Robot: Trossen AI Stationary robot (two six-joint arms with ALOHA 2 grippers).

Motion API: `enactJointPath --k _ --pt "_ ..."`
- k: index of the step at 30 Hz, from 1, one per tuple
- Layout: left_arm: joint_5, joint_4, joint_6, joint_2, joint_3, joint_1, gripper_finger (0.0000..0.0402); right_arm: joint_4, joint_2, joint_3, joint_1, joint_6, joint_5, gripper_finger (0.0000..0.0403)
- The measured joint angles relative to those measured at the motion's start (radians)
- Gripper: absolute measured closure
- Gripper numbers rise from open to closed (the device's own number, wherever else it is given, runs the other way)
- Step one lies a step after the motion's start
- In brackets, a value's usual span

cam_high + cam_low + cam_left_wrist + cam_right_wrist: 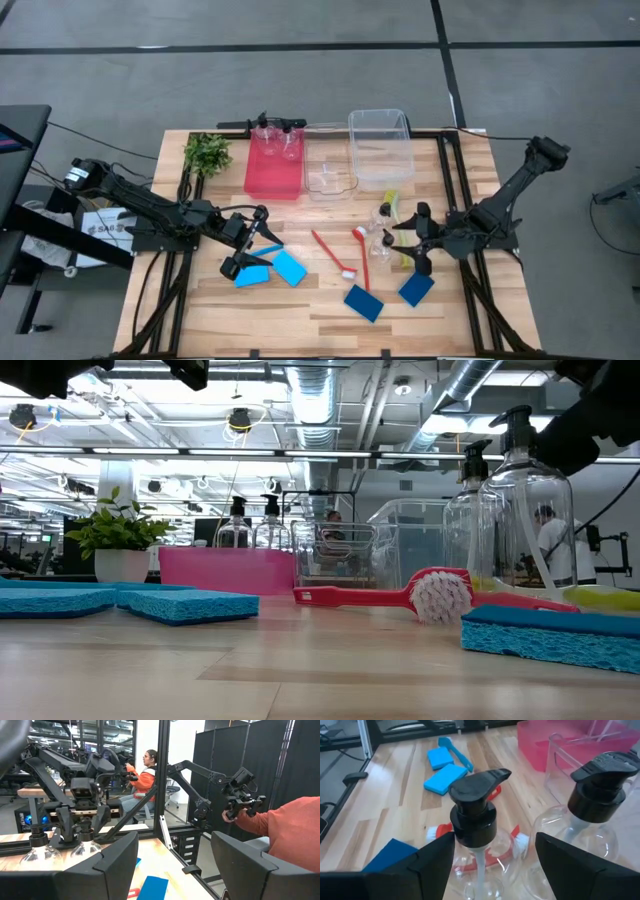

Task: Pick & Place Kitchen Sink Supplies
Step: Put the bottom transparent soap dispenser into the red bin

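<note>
Two clear pump bottles (383, 243) (385, 213) stand upright on the wooden table right of centre. My right gripper (403, 243) is open. In the right wrist view its fingers (437, 860) stand on either side of the nearer bottle (475, 815), and no touch shows. My left gripper (248, 242) hangs open over the table's left part, with nothing between its fingers. Beside it lie a blue brush (268, 250) and two light-blue sponges (252, 276) (290, 267). Two red brushes (333, 253) (362, 256) and two dark-blue sponges (363, 302) (415, 289) lie flat near the front.
A pink bin (274, 172) with two more pump bottles stands at the back, with two clear bins (330, 182) (381, 150) to its right. A leafy plant (207, 153) is at the back left. A yellow-green brush (393, 203) lies by the bottles. People sit beyond the table.
</note>
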Motion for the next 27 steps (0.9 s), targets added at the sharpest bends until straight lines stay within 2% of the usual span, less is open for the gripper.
enactJointPath --k 4,18,27 --pt "0.000 0.000 0.000 0.000 0.000 0.000 0.0149 0.003 0.006 0.000 -0.003 0.000 -0.017 0.0131" --pt "0.000 0.000 0.000 0.000 0.000 0.000 0.0149 0.127 0.161 0.000 -0.003 -0.061 -0.012 0.0131" --pt "0.000 0.000 0.000 0.000 0.000 0.000 0.0149 0.153 0.166 0.000 -0.020 -0.069 0.028 0.0132"
